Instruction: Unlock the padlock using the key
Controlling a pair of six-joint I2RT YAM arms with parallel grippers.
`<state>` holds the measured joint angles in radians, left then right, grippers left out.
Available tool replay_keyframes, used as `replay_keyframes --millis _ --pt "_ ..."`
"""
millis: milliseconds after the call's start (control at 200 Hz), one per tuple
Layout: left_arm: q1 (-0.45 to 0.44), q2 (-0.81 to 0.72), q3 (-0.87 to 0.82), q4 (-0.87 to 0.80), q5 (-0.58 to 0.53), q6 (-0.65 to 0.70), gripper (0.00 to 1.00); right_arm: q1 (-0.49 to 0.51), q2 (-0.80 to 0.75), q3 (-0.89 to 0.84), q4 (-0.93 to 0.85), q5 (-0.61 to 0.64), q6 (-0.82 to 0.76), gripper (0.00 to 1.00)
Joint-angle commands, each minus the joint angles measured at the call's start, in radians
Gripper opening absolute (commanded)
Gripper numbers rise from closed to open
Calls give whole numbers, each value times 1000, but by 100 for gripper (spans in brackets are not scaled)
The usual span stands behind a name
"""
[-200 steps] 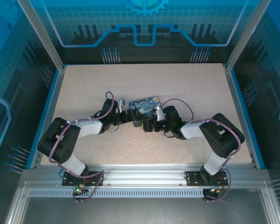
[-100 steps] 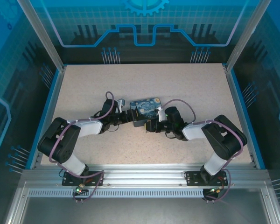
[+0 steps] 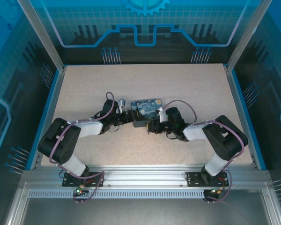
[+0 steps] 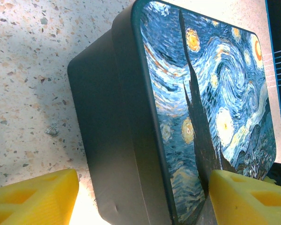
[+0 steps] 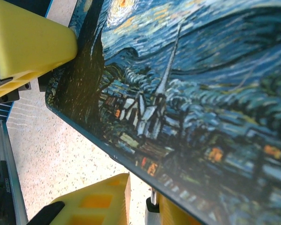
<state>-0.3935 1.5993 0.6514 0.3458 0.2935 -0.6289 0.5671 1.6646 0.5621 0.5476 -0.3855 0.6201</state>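
The starry-night tin point(image 3: 147, 107) lies mid-table, with both grippers at its near side. My left gripper point(image 3: 132, 116) stands open at the tin's point(image 4: 201, 93) left corner. One of its fingers point(image 4: 246, 199) lies on the painted lid and the other point(image 4: 33, 199) sits beside the dark wall. My right gripper point(image 5: 145, 197) is at the front edge of the tin point(image 5: 201, 93), jaws narrow. Between them stands a small silvery piece with a dark collar point(image 5: 152, 202). I cannot tell whether it is the key or part of the padlock, and the lid's edge hides the far finger.
Speckled tabletop point(image 3: 187, 79) stretches behind and to both sides of the tin. Blue-lined walls and aluminium posts point(image 3: 234, 65) close in the table. The left gripper's yellow finger point(image 5: 33, 42) shows on the lid's corner in the right wrist view.
The right gripper's jaws have narrowed at the tin's front edge and its arm has shifted slightly. The left arm and the tin have stayed put.
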Motion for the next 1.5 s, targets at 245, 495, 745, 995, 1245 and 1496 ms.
replay_keyframes --millis 245,495,745,995,1245,1496 --pt "5 17 -21 -23 4 1 75 -18 -17 -21 5 -13 -17 24" --pt "5 14 -25 -21 4 -2 75 -18 -18 -11 5 -7 -15 16" --pt "5 10 -43 -14 -5 -1 75 -20 7 -11 35 1 13 6" --pt "5 -6 -72 -8 -18 -5 75 -24 9 -43 122 36 79 0" --pt "5 -19 -98 3 -20 -14 75 -28 -37 -98 172 106 137 0" --pt "5 -36 -120 20 -13 -33 75 -28 -72 -129 192 170 199 0"
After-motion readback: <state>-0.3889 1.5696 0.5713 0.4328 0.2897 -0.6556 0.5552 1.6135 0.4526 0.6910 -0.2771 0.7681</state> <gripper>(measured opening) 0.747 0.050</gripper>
